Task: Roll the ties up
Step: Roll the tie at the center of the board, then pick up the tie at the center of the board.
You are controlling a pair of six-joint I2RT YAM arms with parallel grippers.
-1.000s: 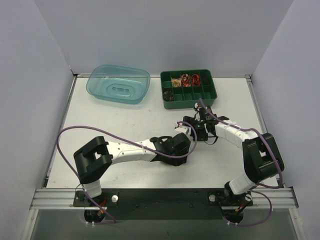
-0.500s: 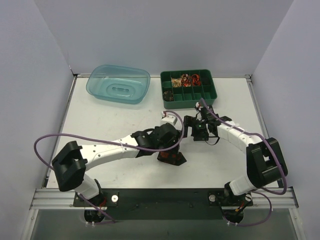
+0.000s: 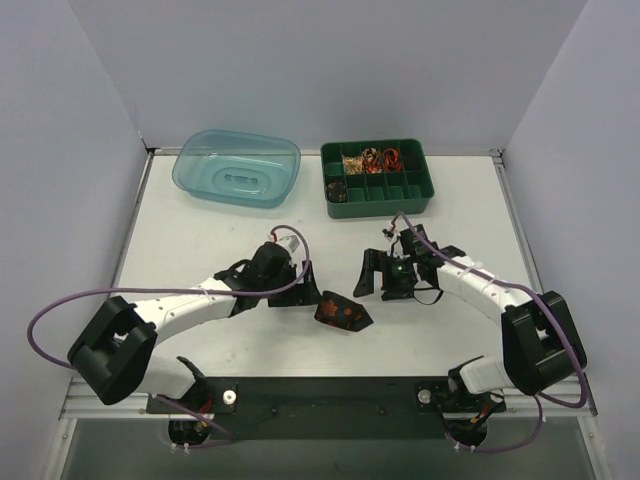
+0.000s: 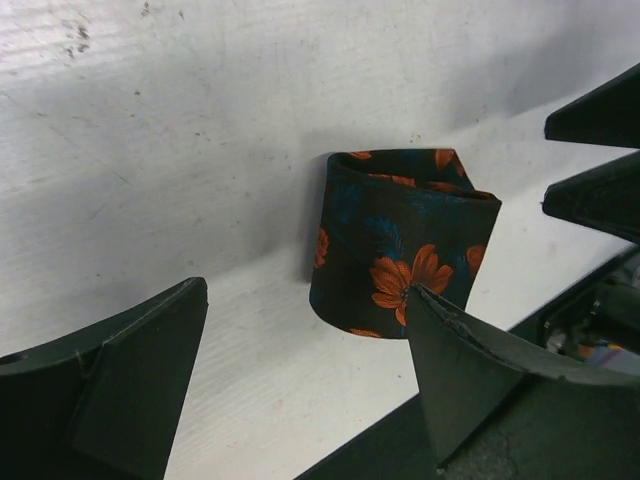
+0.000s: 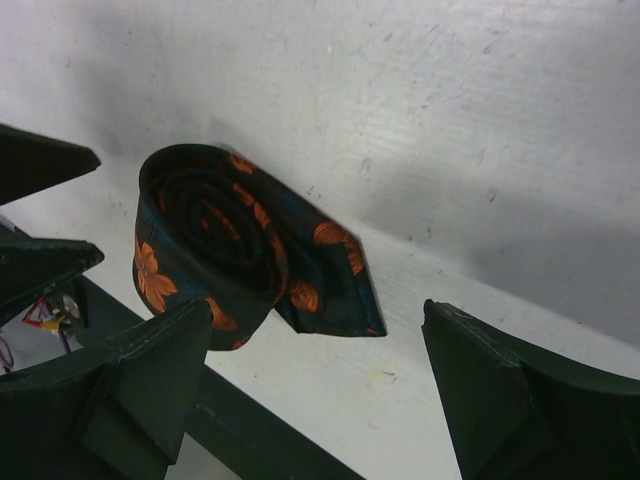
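Black left gripper (image 3: 303,283): jaws wide, holding nothing, just left of the tie, apart from it.
Right gripper (image 3: 385,278): spread wide, empty, near the tie, beyond it to the right.
Tie (image 3: 342,312): rolled coil, black with orange flowers, pointed end loose, lying on the table (image 3: 200,250).
Tray (image 3: 425,185): green, well beyond the tie.
Tub (image 3: 238,168): blue, beyond the tie, leftward.

The tie (image 5: 235,245) lies coiled on the white table (image 5: 470,110), its pointed end sticking out, just ahead of the right gripper (image 5: 318,310), whose jaws stand wide apart.
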